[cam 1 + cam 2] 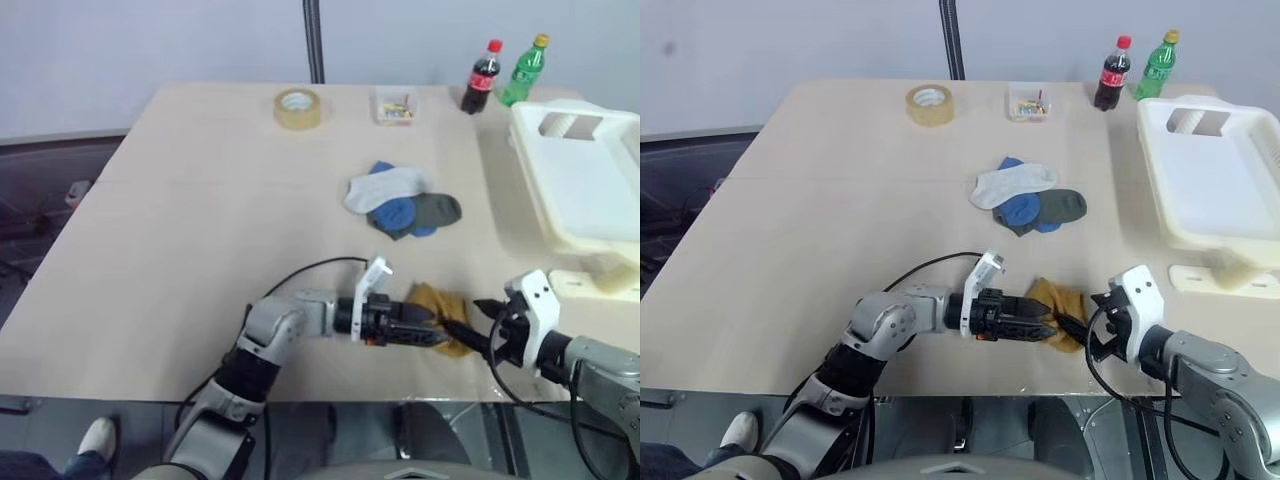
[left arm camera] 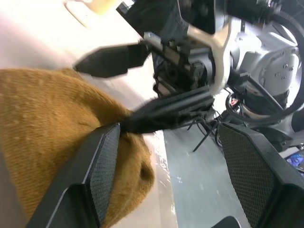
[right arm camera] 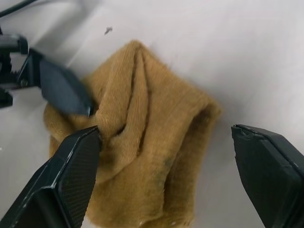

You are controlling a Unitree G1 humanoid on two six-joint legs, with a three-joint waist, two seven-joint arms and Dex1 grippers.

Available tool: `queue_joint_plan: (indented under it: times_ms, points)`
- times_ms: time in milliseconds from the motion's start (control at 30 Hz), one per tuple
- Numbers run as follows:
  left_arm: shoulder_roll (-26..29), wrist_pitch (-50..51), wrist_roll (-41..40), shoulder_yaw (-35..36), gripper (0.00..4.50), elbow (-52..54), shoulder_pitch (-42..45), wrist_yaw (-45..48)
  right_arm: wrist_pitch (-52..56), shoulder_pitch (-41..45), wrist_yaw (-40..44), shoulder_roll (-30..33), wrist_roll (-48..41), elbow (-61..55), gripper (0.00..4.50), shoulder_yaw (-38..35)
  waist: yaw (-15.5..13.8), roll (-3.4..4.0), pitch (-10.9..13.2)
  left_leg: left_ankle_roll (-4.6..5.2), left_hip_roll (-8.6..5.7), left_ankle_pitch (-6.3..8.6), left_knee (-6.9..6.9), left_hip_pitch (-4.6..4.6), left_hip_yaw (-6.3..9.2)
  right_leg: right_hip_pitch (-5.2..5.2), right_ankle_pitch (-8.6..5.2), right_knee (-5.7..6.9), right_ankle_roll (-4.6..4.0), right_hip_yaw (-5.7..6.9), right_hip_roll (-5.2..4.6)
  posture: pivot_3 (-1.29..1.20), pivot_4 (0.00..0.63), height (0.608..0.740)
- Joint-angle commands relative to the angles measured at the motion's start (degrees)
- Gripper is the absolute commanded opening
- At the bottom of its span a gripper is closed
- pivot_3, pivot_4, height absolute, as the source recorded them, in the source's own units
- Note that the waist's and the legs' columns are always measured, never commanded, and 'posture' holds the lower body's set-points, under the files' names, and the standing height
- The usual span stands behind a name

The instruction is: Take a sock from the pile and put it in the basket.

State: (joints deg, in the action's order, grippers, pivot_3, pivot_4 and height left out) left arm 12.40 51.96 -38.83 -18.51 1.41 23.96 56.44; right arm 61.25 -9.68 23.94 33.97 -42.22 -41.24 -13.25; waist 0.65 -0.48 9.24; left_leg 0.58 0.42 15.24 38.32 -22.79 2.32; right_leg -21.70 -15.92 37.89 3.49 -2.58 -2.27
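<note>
A crumpled mustard-yellow knitted sock (image 3: pixel 137 137) lies on the pale beige tabletop (image 1: pixel 200 220) at its near edge, directly between the two grippers. The left gripper (image 1: pixel 1045 331) points level across the front of the robot, its black fingers spread, with one fingertip touching the sock's near side — nothing is pinched. The right gripper (image 3: pixel 164 175) comes in from the opposite side, tilted downward, its jaws standing wide; in its wrist view the sock sits squarely between the two black pads (image 3: pixel 76 166), one pad touching the fabric, the other well apart from it. So the right gripper looks the better placed: the sock lies straight ahead of it and just below, bunched rather than stretched, with no clear long axis.

The rest of the pile of mixed ankle socks (image 1: pixel 405 203) — pale grey-white, blue, dark grey-green — lies farther out. The large cream-white rectangular plastic basket (image 1: pixel 530 140) stands beyond and outboard of the right gripper, on that arm's own side, which favours a right-handed carry.
</note>
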Motion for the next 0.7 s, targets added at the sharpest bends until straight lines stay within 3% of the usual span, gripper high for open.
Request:
queue_joint_plan:
  times_ms: [33, 333, 433, 700]
  points:
    - [-0.61, -0.68, -0.58, 0.69, 3.49, 1.21, -0.58, 0.2, 1.32, -0.35, -0.95, -0.72, -1.57, -0.26, 4.47, 0.23, 0.0, 0.0, 0.0, 0.0, 0.0, 0.0, 0.0, 0.0, 0.0, 0.0, 0.0, 0.0, 0.0, 0.0, 0.0, 0.0, 0.15, 0.74]
    - [-0.91, -2.45, 0.01, 0.96, 3.49, 1.35, -0.92, 0.38, 1.41, 0.52, -1.12, -2.81, -2.05, 1.15, 4.47, 4.12, 0.15, -0.01, -0.01, 0.0, 0.02, 0.0, 0.0, 0.04, 0.0, 0.0, 0.0, 0.01, 0.0, -0.01, 0.03, 0.0, 0.15, 0.74]
    - [-0.92, -2.88, 0.18, 0.98, 3.49, 1.39, -1.06, 0.28, 1.05, 1.47, -0.97, -3.7, -2.23, 1.68, 3.68, 5.12, 0.17, -0.01, -0.01, 0.0, 0.04, 0.0, 0.0, 0.05, 0.0, 0.0, 0.0, 0.02, 0.0, -0.01, 0.05, 0.0, 0.15, 0.74]
    - [-0.68, -3.71, 0.73, 1.12, 3.49, 1.42, -1.17, -0.21, 0.29, 1.37, 0.42, -3.25, -2.46, 2.19, 0.49, 5.93, 0.12, -0.01, -0.01, 0.0, 0.04, 0.0, 0.0, 0.02, 0.0, 0.0, 0.0, -0.01, 0.0, -0.01, 0.05, 0.0, 0.15, 0.74]
